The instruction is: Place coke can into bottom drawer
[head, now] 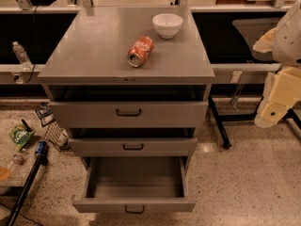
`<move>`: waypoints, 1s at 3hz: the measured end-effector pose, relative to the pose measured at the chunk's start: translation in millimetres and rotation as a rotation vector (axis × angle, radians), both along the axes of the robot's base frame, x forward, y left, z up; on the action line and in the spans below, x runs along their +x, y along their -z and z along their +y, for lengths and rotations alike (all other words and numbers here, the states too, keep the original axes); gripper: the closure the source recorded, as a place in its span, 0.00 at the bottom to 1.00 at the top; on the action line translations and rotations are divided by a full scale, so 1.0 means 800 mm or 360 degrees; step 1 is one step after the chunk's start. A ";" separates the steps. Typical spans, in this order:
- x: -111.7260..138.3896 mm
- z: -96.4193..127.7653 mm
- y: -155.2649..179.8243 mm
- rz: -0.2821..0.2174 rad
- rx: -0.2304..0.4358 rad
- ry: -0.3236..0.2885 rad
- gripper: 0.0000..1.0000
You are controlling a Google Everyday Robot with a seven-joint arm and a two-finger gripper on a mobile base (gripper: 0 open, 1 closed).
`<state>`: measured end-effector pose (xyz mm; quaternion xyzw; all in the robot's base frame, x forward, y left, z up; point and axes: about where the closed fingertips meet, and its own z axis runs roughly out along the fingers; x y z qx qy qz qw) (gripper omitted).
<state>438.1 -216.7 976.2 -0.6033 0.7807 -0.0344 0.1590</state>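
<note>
The coke can [140, 51], red with a silver end, lies on its side on the grey cabinet top [94, 51], near the middle. The bottom drawer [135, 204] is pulled out towards me, and its tray shows nothing inside. The top and middle drawers stand slightly ajar above it. My gripper [276, 100], cream-coloured, hangs at the right edge of the view, well to the right of the cabinet and higher than the can. It holds nothing that I can see.
A white bowl [167, 25] stands on the cabinet top behind the can. A water bottle [19, 54] stands on the left ledge. A green packet [19, 135], a black pole [26, 185] and clutter lie at the left. A dark table leg [217, 124] stands right of the cabinet.
</note>
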 end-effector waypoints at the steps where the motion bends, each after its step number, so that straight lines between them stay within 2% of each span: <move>1: 0.000 0.000 0.000 0.0000 0.0000 0.0000 0.00; 2: 0.005 0.006 0.000 0.0019 -0.0017 -0.0073 0.00; 3: 0.052 0.010 0.017 0.0109 -0.0116 -0.0295 0.00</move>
